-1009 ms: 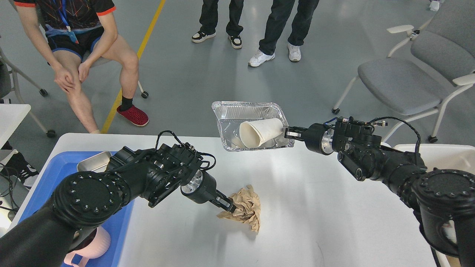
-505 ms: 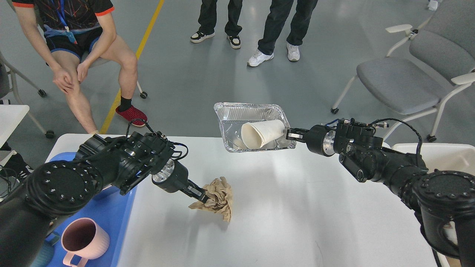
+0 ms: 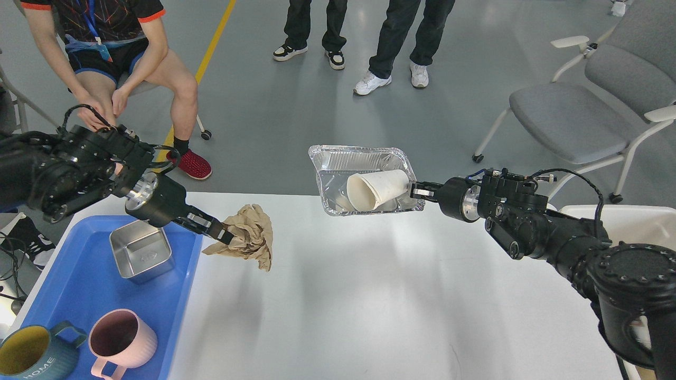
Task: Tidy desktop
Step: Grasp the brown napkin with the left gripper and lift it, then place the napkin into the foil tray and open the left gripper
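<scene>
Desktop (image 3: 401, 306): large white top, smooth, rounded corners, filling the lower middle of the head view. Mostly bare across the centre and near edge; faint scuff marks toward the near edge.

Blue tray (image 3: 79, 279) sits along the desktop's left edge. In it: a square metal tin (image 3: 140, 253) at the tray's far end, a pink mug (image 3: 122, 338) and a teal mug (image 3: 29, 356) at its near end.

Foil pan (image 3: 364, 179), held at the desktop's far edge, seemingly lifted clear of it. Right gripper (image 3: 420, 191) is pinched on the pan's right rim. A white paper cup (image 3: 377, 187) lies on its side inside, mouth toward the left.

Crumpled brown paper (image 3: 248, 235), clamped at its left side by the left gripper (image 3: 222, 232), hangs above the desktop just beside the tray's right rim, near the far-left corner. Shadow beneath suggests it is off the surface.

Step in hand, as I judge it: clearing rubbish off the top. Doing it well:
- grip on the paper is at its margin only; move slowly so the wad does not tear or slip free
- keep the pan level, since the cup lies loose and could roll out
- the paper looks like waste, the tray holds crockery; it probably belongs with the cup rather than in the tray
- bringing the two loads together needs care so that the arms do not collide
</scene>
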